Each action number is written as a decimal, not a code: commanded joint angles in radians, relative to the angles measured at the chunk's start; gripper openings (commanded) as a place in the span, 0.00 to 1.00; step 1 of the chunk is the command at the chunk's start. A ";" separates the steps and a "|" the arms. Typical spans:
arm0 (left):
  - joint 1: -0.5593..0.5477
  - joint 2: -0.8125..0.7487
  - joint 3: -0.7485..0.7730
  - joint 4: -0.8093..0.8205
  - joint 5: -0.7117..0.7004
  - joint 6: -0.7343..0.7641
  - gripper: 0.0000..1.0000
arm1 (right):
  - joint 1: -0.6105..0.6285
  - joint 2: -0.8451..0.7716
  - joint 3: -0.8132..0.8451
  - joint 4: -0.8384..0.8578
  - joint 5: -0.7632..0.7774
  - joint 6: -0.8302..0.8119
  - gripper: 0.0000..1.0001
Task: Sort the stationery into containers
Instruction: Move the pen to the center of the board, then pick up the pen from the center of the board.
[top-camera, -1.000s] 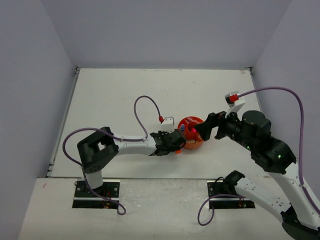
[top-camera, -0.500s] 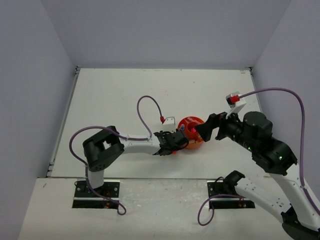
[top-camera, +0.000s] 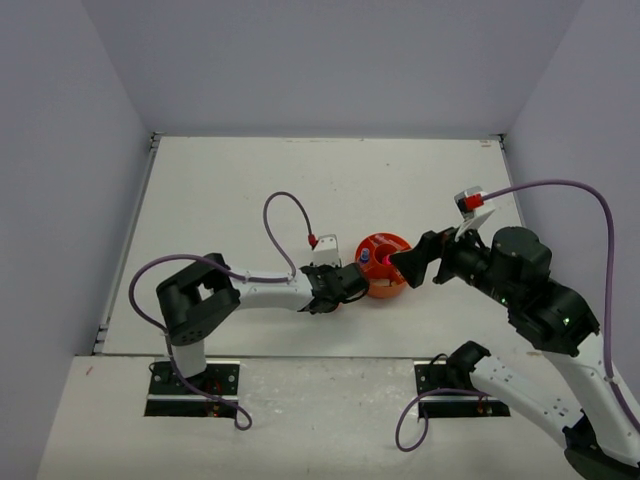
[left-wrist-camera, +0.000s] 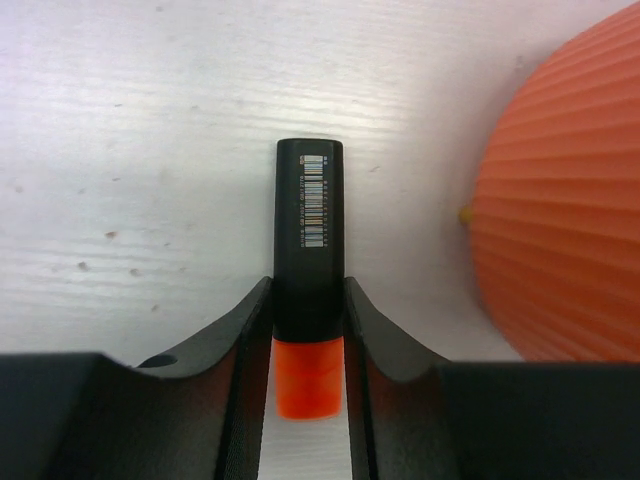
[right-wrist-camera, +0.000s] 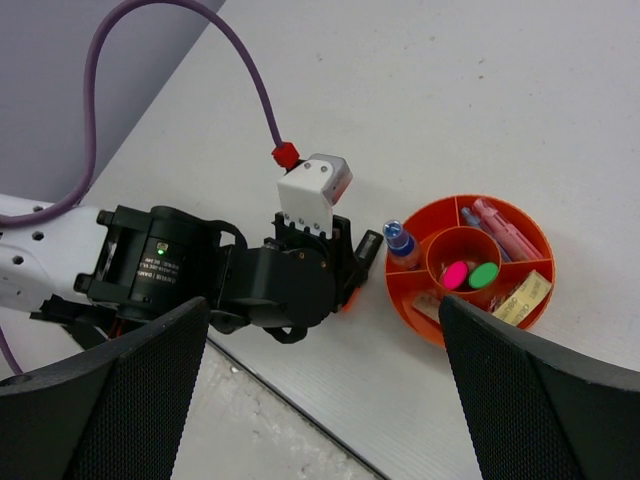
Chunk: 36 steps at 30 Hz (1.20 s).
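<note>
Beside the organiser (left-wrist-camera: 560, 200), left jaws pinch a black marker (left-wrist-camera: 309, 230); right jaws gape.

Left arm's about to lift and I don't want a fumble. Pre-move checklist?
1. Left gripper: fingers against both sides of black marker with orange cap: ok.
2. Marker centred between fingers: ok.
3. Marker off the table: not ok, lying flat.
4. Gap between marker and orange organiser: ok.
5. Right gripper, open, clear of the drop path: cannot tell; it hangs high above the organiser.
6. Room in central cup: cannot tell; a pink cap and a green cap sit there.
</note>
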 joint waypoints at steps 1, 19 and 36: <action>0.010 -0.060 -0.115 -0.168 -0.020 -0.039 0.32 | -0.001 -0.003 -0.006 0.009 -0.039 -0.010 0.99; 0.095 -0.025 -0.090 -0.176 0.014 0.085 0.32 | -0.001 -0.007 -0.036 0.042 -0.061 -0.005 0.99; 0.105 -0.463 -0.183 -0.333 -0.056 -0.184 0.00 | 0.138 0.012 -0.444 0.555 -0.241 0.232 0.99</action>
